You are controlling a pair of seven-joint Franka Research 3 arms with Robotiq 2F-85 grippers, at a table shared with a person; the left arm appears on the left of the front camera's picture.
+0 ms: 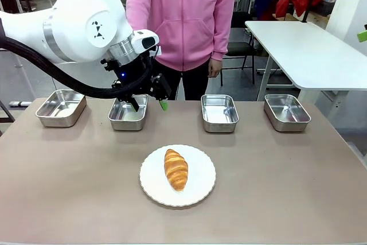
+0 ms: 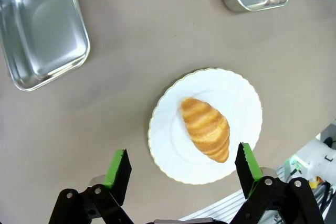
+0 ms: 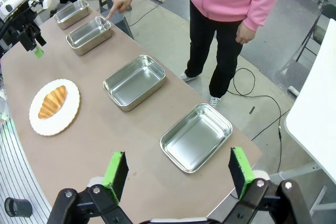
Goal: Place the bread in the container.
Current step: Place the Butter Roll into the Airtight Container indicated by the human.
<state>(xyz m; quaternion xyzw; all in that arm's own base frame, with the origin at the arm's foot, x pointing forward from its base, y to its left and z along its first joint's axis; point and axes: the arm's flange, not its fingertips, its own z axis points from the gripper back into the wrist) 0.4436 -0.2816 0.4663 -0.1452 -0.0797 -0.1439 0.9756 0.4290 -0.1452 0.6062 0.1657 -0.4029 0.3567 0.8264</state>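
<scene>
"So, how far along?"

"Barely begun. The golden-brown ridged croissant (image 1: 176,168) lies on the round white plate (image 1: 150,190) on the desk (image 1: 275,187). My left jaws hang wide apart above it, my right jaws are wide apart too, off to the side. The shiny steel tray (image 1: 127,113) a hand (image 3: 119,1) points at is empty."
</scene>
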